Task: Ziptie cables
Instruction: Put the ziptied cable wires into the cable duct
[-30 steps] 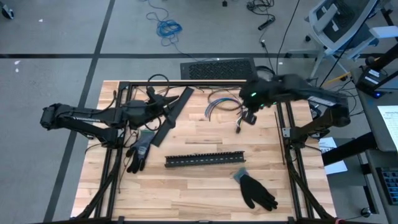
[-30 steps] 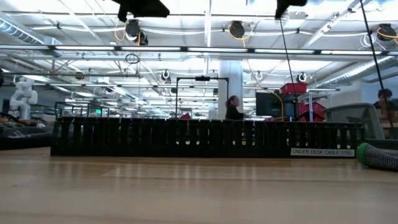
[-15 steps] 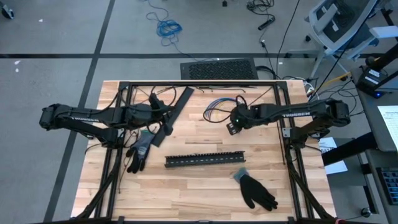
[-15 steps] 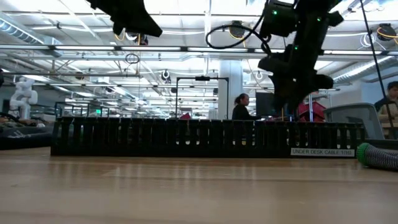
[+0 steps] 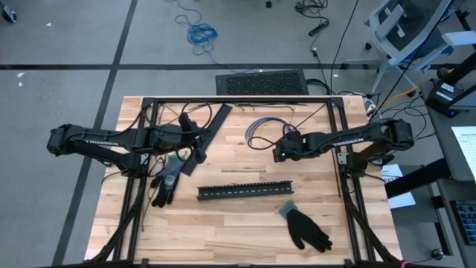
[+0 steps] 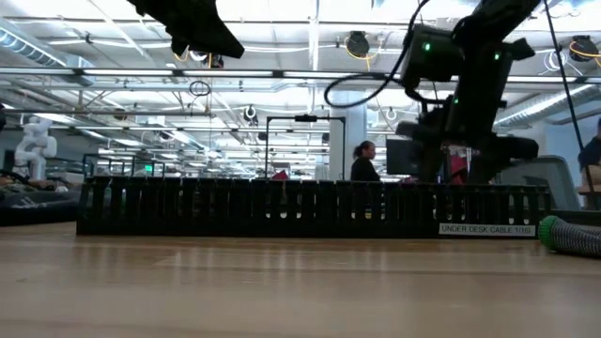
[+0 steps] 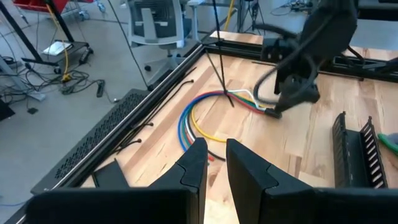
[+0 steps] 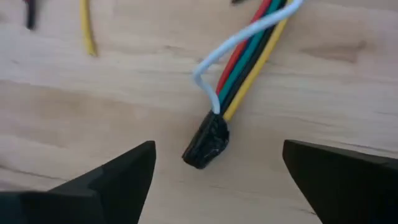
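Right wrist view: right gripper (image 8: 214, 171) jaws spread wide, straddling taped end of cables (image 8: 239, 59) on counter (image 8: 74, 112). Left gripper (image 7: 214, 163) jaws nearly together, holding nothing, well apart from cables.

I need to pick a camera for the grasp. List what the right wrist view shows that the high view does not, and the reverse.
Only the right wrist view: the cables end in a black taped tip, lying between the open right gripper fingers. Only the high view: the left gripper, slotted strip, two gloves. Both: the cables on the wooden table.
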Robot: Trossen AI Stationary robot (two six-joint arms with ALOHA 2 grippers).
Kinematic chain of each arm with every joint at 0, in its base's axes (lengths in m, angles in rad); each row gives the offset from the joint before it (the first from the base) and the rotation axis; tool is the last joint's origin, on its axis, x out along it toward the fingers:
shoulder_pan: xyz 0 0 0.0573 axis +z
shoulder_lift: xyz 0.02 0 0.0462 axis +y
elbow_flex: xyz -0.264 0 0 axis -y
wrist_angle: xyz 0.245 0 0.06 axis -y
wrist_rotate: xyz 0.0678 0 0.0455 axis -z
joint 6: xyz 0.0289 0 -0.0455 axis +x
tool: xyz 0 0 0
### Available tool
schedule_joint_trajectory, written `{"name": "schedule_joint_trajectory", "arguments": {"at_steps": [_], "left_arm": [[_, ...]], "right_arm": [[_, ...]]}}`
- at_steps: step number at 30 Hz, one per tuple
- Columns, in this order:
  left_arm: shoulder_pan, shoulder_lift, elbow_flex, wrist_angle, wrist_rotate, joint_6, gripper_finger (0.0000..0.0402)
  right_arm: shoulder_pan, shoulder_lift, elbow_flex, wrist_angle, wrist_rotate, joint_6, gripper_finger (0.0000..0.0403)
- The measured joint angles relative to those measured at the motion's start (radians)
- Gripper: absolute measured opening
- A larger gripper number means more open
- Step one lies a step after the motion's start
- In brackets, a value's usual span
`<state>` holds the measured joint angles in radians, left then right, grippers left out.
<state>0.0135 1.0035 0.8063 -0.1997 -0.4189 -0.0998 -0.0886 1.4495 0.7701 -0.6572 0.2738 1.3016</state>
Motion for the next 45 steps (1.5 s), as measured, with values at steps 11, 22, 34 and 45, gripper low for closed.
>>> {"name": "schedule_joint_trajectory", "arguments": {"at_steps": [11,22,34,45], "left_arm": [[0.000,0.000,0.000,-0.001,0.001,-0.002,0.0059],[0.000,0.000,0.000,-0.024,0.002,-0.053,0.0059],[0.001,0.000,0.000,0.017,-0.052,-0.051,0.0059],[0.001,-0.026,0.009,0.192,0.002,0.032,0.0059]], "right_arm": [[-0.031,0.224,0.011,0.085,0.026,0.101,0.0313],[-0.022,0.259,0.013,0.021,0.037,0.115,0.0131],[-0.018,0.210,0.032,-0.026,0.005,-0.071,0.0012],[-0.014,-0.119,0.037,0.045,-0.057,-0.374,0.0002]]}}
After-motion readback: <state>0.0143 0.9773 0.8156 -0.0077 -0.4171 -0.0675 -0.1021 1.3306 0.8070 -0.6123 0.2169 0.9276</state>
